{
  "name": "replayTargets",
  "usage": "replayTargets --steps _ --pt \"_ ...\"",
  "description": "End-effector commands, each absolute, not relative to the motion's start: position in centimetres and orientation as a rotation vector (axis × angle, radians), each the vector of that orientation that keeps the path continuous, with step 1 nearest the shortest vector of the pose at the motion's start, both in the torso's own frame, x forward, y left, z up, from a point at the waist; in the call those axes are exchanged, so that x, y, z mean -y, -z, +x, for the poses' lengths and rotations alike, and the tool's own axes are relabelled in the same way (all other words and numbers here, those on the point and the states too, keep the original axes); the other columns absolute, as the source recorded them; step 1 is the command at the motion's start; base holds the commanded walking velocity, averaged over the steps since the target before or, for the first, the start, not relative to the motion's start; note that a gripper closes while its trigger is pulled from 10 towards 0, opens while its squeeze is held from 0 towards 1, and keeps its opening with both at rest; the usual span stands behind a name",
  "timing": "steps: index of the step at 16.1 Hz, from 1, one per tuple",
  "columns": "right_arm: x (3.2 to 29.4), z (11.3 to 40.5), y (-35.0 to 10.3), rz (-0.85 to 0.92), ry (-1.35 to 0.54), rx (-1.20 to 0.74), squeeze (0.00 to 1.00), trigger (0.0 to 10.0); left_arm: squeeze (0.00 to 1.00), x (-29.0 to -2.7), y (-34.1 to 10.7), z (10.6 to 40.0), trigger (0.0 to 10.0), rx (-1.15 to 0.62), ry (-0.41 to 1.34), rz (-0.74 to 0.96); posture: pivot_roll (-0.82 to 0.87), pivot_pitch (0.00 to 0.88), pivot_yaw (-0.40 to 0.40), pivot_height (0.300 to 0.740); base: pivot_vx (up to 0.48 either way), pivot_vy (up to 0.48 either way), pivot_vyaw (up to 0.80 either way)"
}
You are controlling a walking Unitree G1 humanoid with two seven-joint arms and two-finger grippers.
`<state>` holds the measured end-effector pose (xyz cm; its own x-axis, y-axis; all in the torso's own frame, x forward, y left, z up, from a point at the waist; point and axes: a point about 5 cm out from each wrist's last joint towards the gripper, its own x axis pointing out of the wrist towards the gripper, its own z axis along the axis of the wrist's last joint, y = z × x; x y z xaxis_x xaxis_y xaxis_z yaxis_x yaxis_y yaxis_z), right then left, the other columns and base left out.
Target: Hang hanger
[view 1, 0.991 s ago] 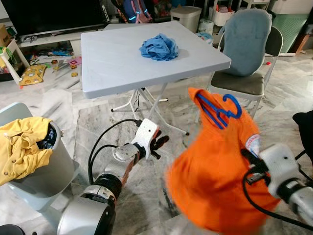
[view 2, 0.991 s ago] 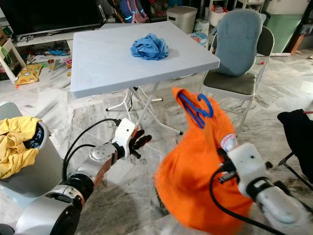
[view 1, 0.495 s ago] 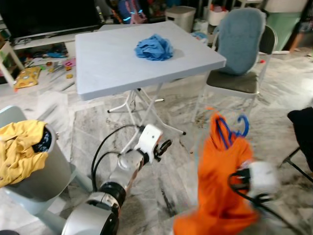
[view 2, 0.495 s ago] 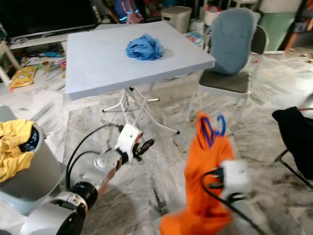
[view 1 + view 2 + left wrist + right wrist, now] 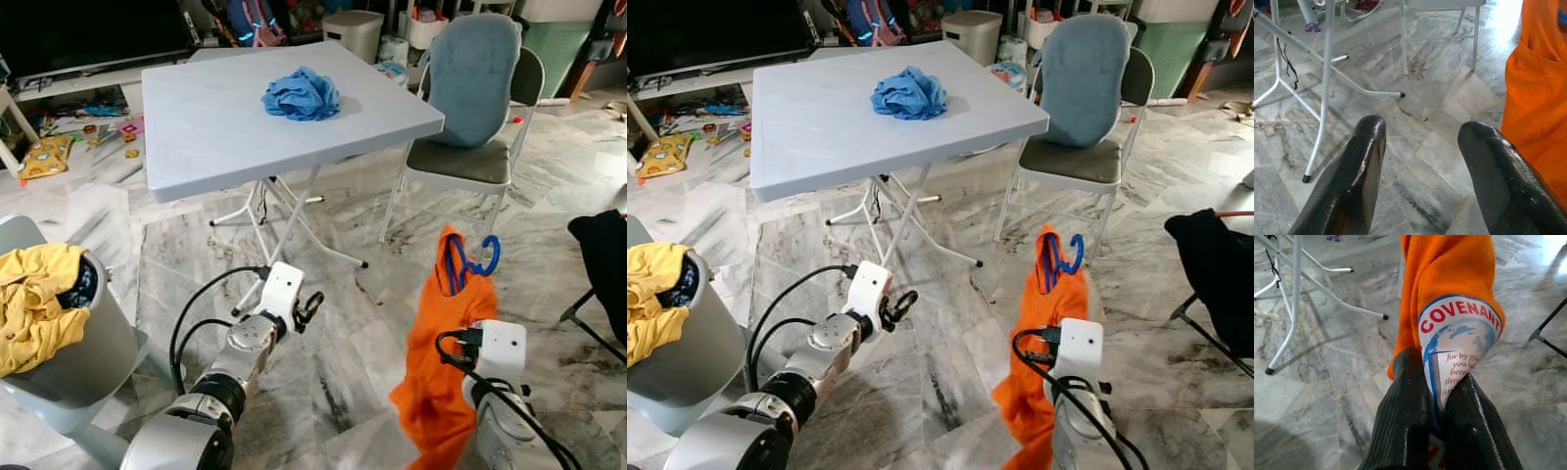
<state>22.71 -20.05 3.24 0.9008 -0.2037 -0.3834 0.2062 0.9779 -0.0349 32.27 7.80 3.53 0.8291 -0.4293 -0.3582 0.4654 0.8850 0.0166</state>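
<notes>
Since a second ago the orange shirt (image 5: pixel 443 362) has swung in from a billow to hang narrow at my 4 o'clock, blue hanger (image 5: pixel 468 262) poking out. My right claw (image 5: pixel 1434 404) pinches its printed cloth; left claw (image 5: pixel 1422 171) gapes wide, holding nothing. I'd keep the hook upright. Grey bin (image 5: pixel 69 364) at 8 o'clock holds yellow clothes (image 5: pixel 34 304).

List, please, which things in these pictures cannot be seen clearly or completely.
- Blue hanger: only the hook and upper part show in the eye views; the orange shirt covers the rest.
- Right gripper: its fingertips are buried in the shirt's fabric in the right wrist view.
- Shirt print: the smaller lettering is folded and partly hidden.
- Black item: cut off by the picture's edge in the right eye view.
- Yellow cloth: cut off by the edge in the left eye view.
</notes>
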Motion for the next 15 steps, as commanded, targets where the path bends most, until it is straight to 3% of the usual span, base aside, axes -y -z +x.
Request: replayTargets --steps 1,6,8,15 --pt "19.8 21.9 -2.5 0.009 0.227 -0.410 0.00 10.0 0.00 -8.5 -3.3 32.2 10.0 -0.368 0.470 0.111 -0.05 0.000 0.026 0.740 0.000 0.000 0.00" --pt "19.1 20.0 -0.9 0.040 0.282 -0.437 0.00 10.0 0.00 -8.7 -2.0 30.8 10.0 -0.403 0.553 0.108 -0.04 0.000 0.031 0.740 0.000 0.000 0.00" --pt "18.8 19.6 -0.5 0.029 0.262 -0.460 0.00 10.0 0.00 -9.0 -1.2 30.1 10.0 -0.443 0.578 0.101 -0.04 0.000 0.020 0.740 0.000 0.000 -0.80" --pt "18.9 18.9 1.6 0.021 0.219 -0.520 0.00 10.0 0.00 -10.7 -0.6 29.8 10.0 -0.467 0.546 0.111 0.02 0.000 -0.031 0.740 0.000 0.332 -0.80"
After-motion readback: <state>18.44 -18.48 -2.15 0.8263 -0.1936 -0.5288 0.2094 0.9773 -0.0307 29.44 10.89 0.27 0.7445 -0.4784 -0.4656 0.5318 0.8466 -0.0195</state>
